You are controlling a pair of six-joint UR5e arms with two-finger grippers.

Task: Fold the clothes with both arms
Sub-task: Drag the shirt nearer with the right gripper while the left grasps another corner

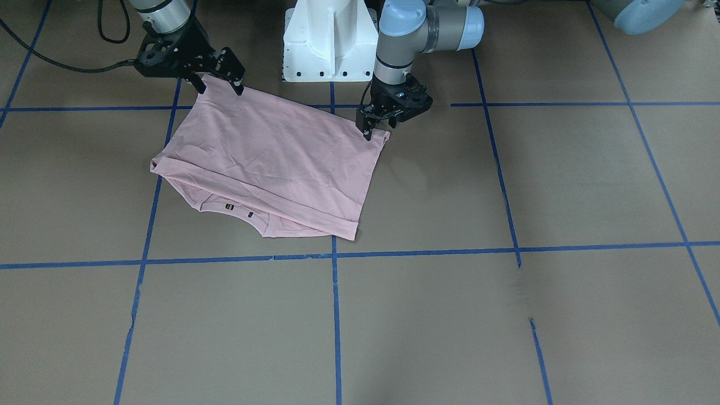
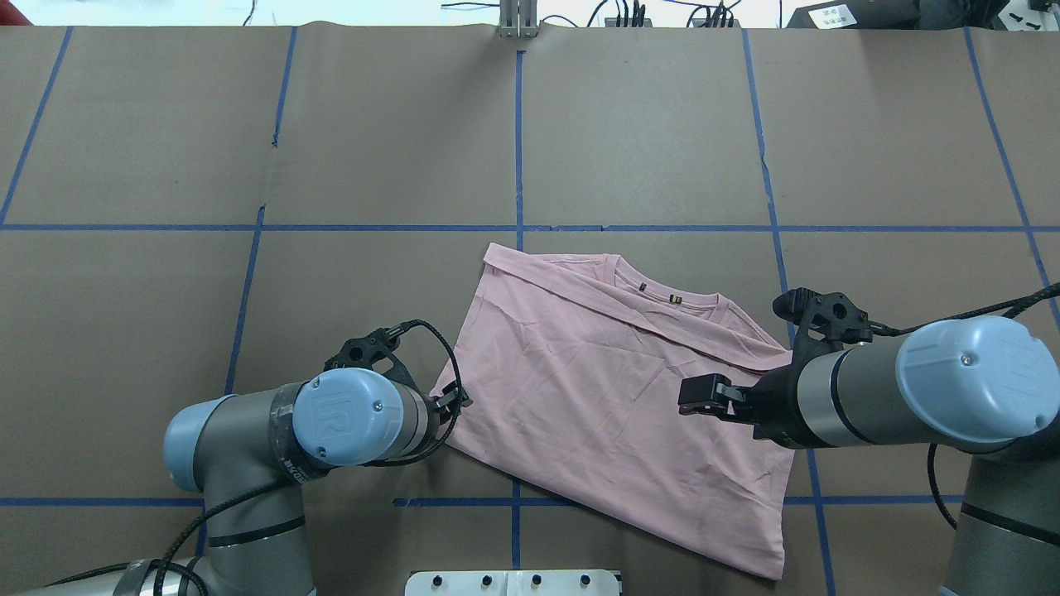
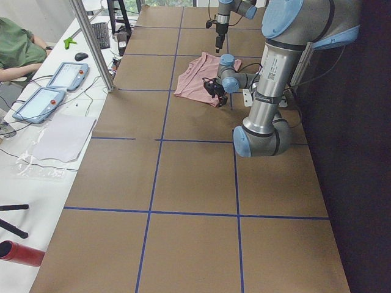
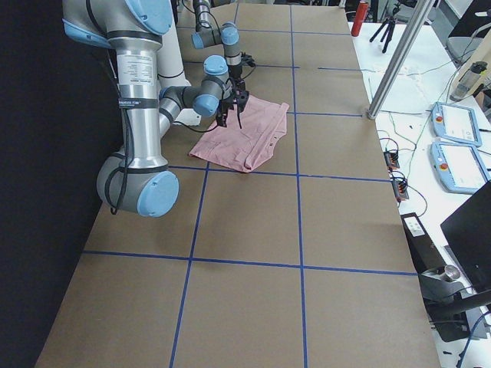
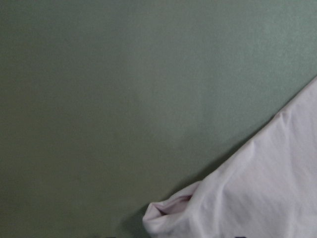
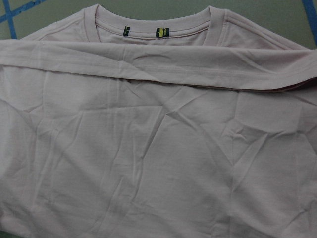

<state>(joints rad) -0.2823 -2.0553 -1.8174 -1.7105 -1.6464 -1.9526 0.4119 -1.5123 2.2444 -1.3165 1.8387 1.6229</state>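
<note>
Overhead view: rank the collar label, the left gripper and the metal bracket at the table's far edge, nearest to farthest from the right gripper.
From the right gripper:
1. The collar label, just ahead and to its left, on the T-shirt.
2. The left gripper, across the shirt, at its left near corner.
3. The metal bracket, at the far edge, centre.

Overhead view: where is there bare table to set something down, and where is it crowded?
Bare table: the far row of squares beyond the T-shirt, and the squares on the left, outside the left gripper. Crowded: the near middle, where the right gripper and left gripper flank the shirt by the pedestal base.
</note>
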